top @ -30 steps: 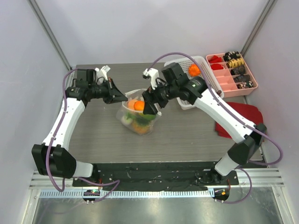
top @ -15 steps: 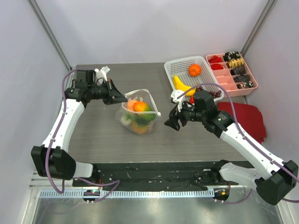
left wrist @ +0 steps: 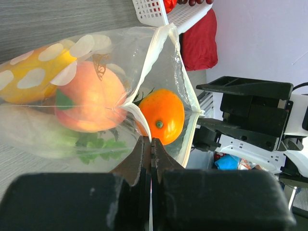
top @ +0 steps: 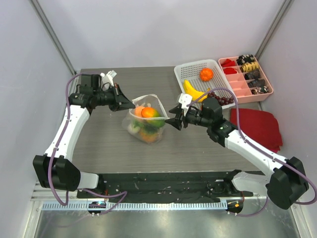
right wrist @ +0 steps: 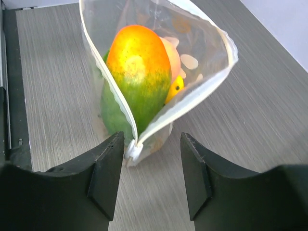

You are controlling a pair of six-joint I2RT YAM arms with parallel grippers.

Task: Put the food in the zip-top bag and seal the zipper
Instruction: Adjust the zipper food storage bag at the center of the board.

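Note:
The zip-top bag (top: 146,130) stands open in the middle of the table, holding food: an orange-green mango (right wrist: 137,72), an orange fruit (left wrist: 163,115), a pink peach (left wrist: 89,101) and green leaves (left wrist: 96,144). My left gripper (top: 132,105) is shut on the bag's left mouth edge, pinching the zipper strip (left wrist: 144,122) and holding it up. My right gripper (top: 173,124) is open and empty, at the bag's right mouth corner. In the right wrist view its jaws (right wrist: 151,161) stand either side of the white zipper slider (right wrist: 131,151), the left pad almost touching it.
A white mesh basket (top: 193,69) at the back right holds a banana (top: 192,90), an orange fruit (top: 206,74) and dark grapes (top: 220,98). A pink compartment tray (top: 241,85) stands beside it. A red cloth (top: 257,126) lies at the right.
My right arm left the bag's mouth, swung out to the right and came back to the bag's right mouth corner. A mango now sits in the bag. The left arm held still.

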